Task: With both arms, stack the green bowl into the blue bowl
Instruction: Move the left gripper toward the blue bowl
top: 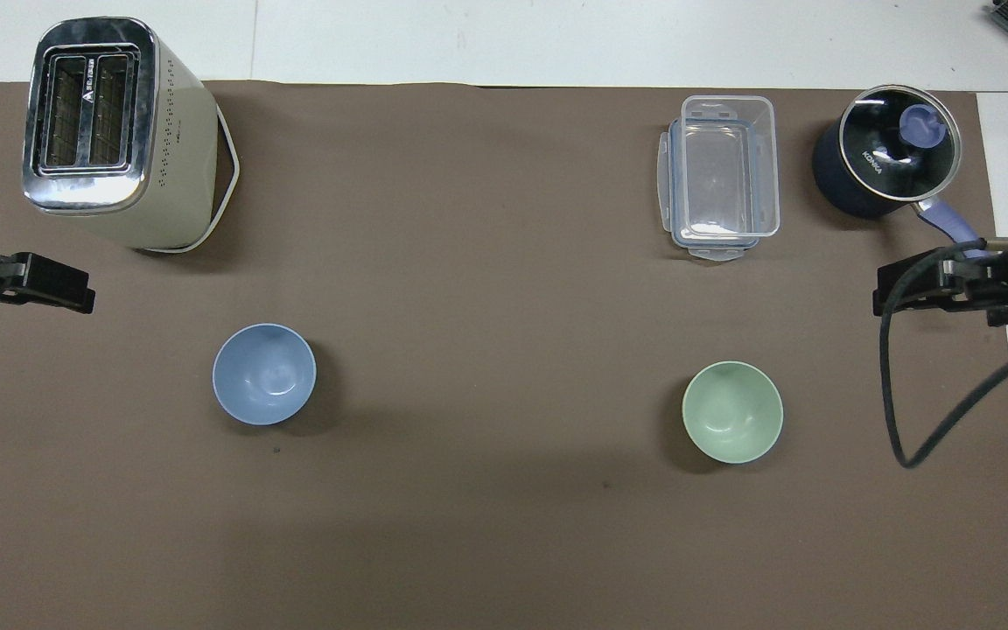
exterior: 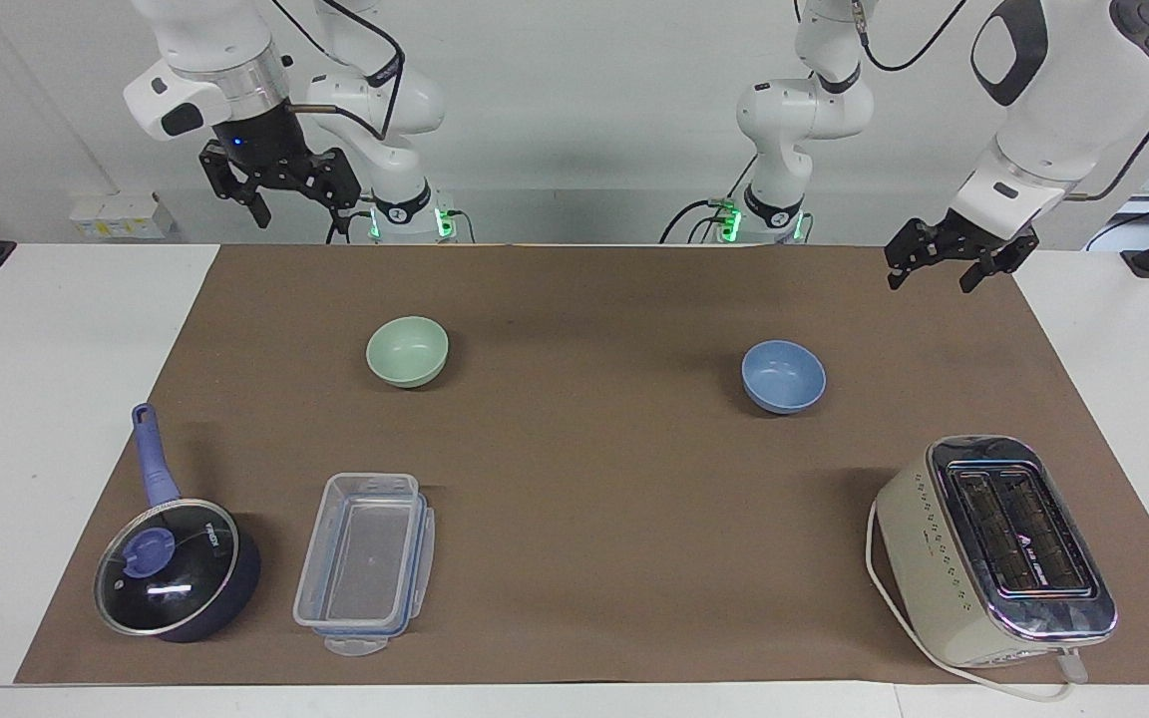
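Neither bowl has been touched yet, so the stacking has not begun. In the facing view the green bowl [exterior: 407,351] sits upright on the brown mat [exterior: 584,479] at about ten o'clock from the mat's middle, toward the right arm's end of the worktop [exterior: 46,419]. The blue bowl [exterior: 783,376] sits upright at about two o'clock, toward the left arm's end. The two are well apart with bare mat between them, each lying in front of its own arm, which probably explains why the job is shared: one arm can lift the green bowl while the other steadies or meets it at the blue one.

The right gripper [exterior: 280,194] hangs high over the edge of the worktop nearest the robots, at eleven o'clock from the green bowl, jaws apart and holding nothing. The left gripper [exterior: 946,261] hangs over the mat's corner, at two o'clock from the blue bowl, jaws likewise apart and empty. Both point downward, ready to come onto a rim.

Farther from the robots stand a lidded pan [exterior: 176,568] at eight o'clock, a clear box [exterior: 367,560] beside it, and a toaster [exterior: 998,548] at four o'clock. All lie clear of a straight path between the bowls.
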